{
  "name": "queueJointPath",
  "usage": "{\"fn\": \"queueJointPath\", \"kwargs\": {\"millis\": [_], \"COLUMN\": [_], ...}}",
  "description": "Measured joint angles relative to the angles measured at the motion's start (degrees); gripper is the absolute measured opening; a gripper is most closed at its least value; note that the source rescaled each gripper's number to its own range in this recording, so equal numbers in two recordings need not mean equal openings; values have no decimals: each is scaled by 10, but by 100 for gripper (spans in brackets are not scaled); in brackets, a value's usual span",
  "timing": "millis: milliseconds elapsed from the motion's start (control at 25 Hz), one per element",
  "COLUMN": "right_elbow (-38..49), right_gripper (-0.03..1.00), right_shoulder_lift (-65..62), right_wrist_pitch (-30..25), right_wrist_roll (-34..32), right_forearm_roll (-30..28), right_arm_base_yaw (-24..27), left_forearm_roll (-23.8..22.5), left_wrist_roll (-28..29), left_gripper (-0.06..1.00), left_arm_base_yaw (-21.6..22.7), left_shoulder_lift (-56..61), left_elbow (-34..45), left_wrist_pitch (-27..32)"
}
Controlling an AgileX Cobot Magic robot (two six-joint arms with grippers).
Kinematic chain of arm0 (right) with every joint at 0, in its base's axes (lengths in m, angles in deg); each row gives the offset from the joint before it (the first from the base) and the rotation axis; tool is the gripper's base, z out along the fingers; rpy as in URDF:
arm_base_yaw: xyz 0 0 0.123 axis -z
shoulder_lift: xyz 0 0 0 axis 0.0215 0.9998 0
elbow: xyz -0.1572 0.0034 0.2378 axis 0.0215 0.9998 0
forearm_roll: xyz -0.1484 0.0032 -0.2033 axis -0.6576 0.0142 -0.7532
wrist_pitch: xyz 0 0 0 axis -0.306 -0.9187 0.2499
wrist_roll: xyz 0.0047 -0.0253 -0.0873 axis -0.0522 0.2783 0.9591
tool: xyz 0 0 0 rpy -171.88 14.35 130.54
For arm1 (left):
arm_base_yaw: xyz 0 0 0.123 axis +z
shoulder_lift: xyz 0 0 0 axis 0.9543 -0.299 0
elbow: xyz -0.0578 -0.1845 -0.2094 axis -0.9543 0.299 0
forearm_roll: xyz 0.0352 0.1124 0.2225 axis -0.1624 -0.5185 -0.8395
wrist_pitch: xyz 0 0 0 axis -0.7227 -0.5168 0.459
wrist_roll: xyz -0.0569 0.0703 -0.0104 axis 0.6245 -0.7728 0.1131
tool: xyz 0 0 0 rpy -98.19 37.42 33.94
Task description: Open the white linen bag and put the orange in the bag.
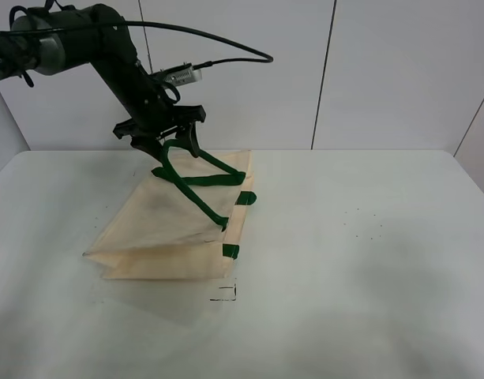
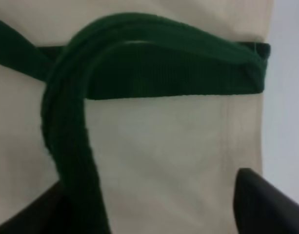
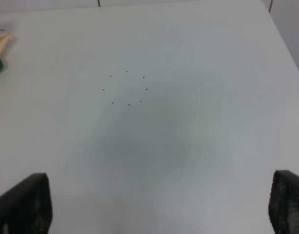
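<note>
The white linen bag (image 1: 170, 229) lies on the table, left of the middle, with its upper layer raised like a tent by one dark green handle (image 1: 196, 180). My left gripper (image 1: 169, 146) hangs above the bag's far edge with its jaws spread apart. The handle loop (image 2: 66, 122) is draped against one finger (image 2: 27, 214), and the other finger (image 2: 266, 204) stands clear of it. My right gripper (image 3: 159, 204) is open and empty above bare table. A corner of the bag (image 3: 0, 44) shows in the right wrist view. The orange is out of view.
The white table (image 1: 368, 260) carries a small black mark (image 1: 226, 292) in front of the bag and a ring of tiny dots (image 3: 127, 90) right of it. A panelled wall (image 1: 384, 71) stands behind the table.
</note>
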Motion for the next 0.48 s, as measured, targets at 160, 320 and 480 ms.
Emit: {"fn": "queueJointPath", "kwargs": {"millis": [160,320,480], "right_elbow": [0,0,0], "right_gripper": [98,98,98], "right_shoulder_lift": [0,0,0], "right_wrist_pitch": [0,0,0], "right_wrist_roll": [0,0,0], "right_forearm_roll": [0,0,0], "right_arm_base_yaw": [0,0,0], "left_forearm_roll": [-115,-148,-165], "left_wrist_roll": [29,39,49], "left_gripper": [82,82,83], "left_arm_base_yaw": [-4,-4,2], "left_shoulder_lift": [1,4,5], "left_elbow": [-1,-1,-1], "left_wrist_pitch": [14,16,17]}}
